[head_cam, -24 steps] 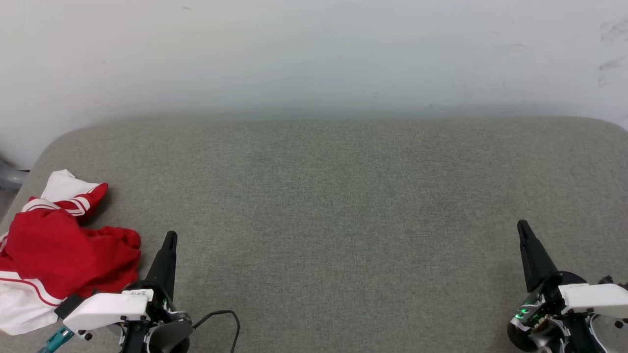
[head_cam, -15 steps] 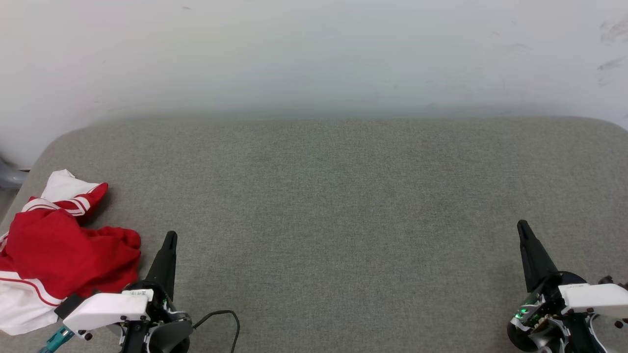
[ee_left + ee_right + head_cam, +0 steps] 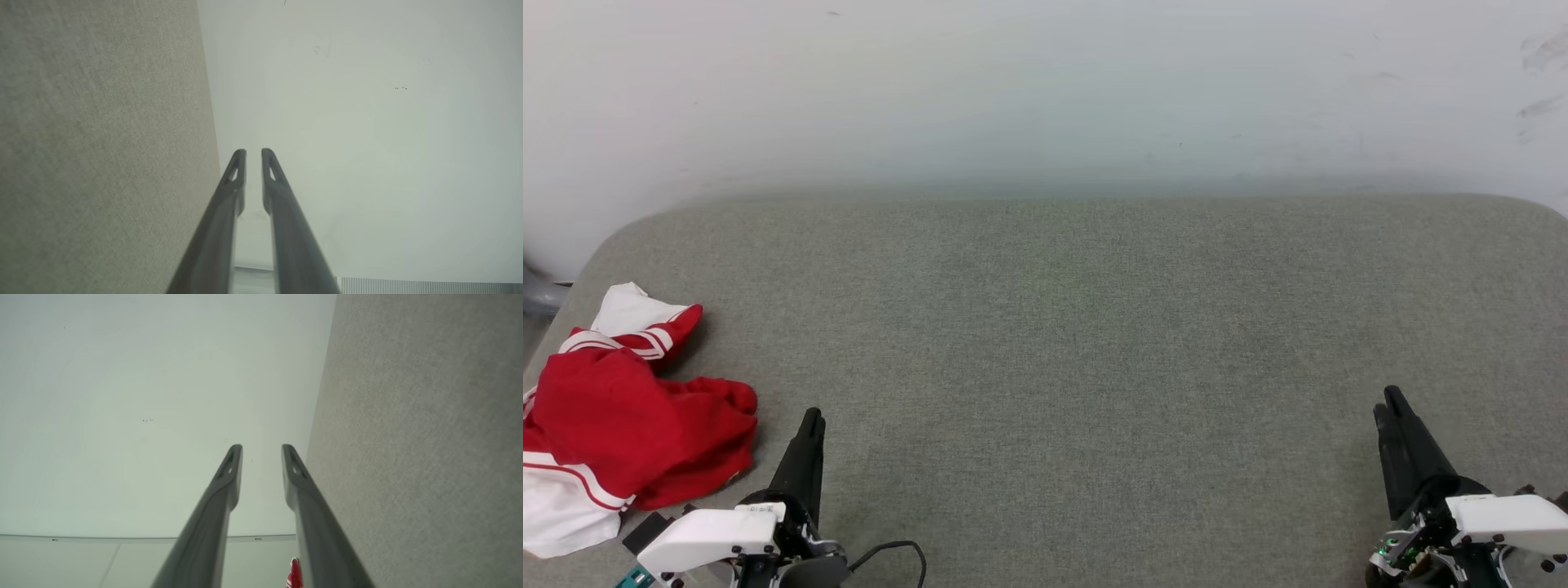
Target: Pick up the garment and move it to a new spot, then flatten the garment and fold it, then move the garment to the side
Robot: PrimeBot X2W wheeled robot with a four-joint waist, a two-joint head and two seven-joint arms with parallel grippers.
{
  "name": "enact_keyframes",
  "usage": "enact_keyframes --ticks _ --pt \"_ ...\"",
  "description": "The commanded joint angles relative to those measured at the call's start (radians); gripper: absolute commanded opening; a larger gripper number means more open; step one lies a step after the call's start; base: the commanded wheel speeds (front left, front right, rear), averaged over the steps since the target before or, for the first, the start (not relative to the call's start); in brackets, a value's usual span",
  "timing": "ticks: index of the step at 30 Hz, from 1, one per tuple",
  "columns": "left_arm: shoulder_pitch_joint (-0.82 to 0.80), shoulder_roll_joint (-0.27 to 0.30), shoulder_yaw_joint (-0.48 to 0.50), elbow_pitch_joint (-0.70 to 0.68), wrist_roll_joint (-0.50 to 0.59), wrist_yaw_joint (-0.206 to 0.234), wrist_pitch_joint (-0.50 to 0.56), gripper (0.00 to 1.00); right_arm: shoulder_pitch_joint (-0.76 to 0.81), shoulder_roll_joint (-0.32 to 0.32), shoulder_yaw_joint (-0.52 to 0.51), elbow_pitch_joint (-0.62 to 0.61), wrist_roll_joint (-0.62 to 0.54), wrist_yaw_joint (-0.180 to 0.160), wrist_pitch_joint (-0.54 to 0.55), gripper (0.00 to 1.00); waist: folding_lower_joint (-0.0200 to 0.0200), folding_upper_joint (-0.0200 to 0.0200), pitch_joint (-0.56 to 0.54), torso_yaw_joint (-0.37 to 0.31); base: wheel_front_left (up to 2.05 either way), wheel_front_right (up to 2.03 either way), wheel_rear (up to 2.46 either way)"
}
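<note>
Overall: crumpled garment point(image 3: 629, 425) at the left end of the worktop point(image 3: 1094, 327), both grippers empty and off it.
Garment: red heap with white sleeve parts and red-and-white striped trim, bunched up, not flat. It lies on the worktop's near-left corner, and its white lower part reaches the left edge of the head view.
Garment in right wrist view: just a small red-and-white scrap point(image 3: 294, 575) at the bottom edge, beside the right-hand finger in that view.
Left gripper: point(image 3: 812, 420) sits low in the head view, just to the right of the garment, with bare worktop between the tip and the red cloth. No contact.
Left fingers: 2 fingers point(image 3: 237, 171) slightly parted, a narrow gap at the tips point(image 3: 253, 153), nothing between them.
Right gripper: point(image 3: 1388, 400) sits at the lower right of the head view, well apart from the garment, with the whole width of the worktop between them.
Right fingers: released, a clear gap at the tips point(image 3: 261, 448), wider than the left pair's, grasping nothing.
Worktop: grey fabric cover, rounded far corners.
Wall: point(image 3: 1045, 98) pale, with a few scuff marks, directly behind the worktop.
Cable: thin black loop point(image 3: 898, 547) on the worktop beside the left wrist.
</note>
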Motion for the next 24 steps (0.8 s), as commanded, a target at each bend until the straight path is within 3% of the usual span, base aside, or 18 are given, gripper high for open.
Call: enact_keyframes --ticks 1,13,24 --pt "-0.007 0.000 -0.010 -0.012 0.002 0.000 -0.009 1.00 -0.004 0.000 0.006 -0.013 -0.004 0.000 -0.008 1.00 0.0000 0.0000 0.000 0.000 0.00 0.00 0.00" --pt "-0.011 0.000 -0.072 -0.087 0.033 -0.001 -0.069 1.00 0.010 -0.003 0.049 -0.077 -0.035 0.000 -0.068 1.00 0.0000 0.0000 0.000 0.002 0.00 0.00 0.00" --pt "-0.006 0.001 -0.108 -0.155 0.193 -0.001 -0.117 1.00 0.023 -0.013 0.062 -0.124 -0.146 0.000 -0.117 1.00 0.0000 0.0000 -0.002 0.005 0.00 0.00 0.00"
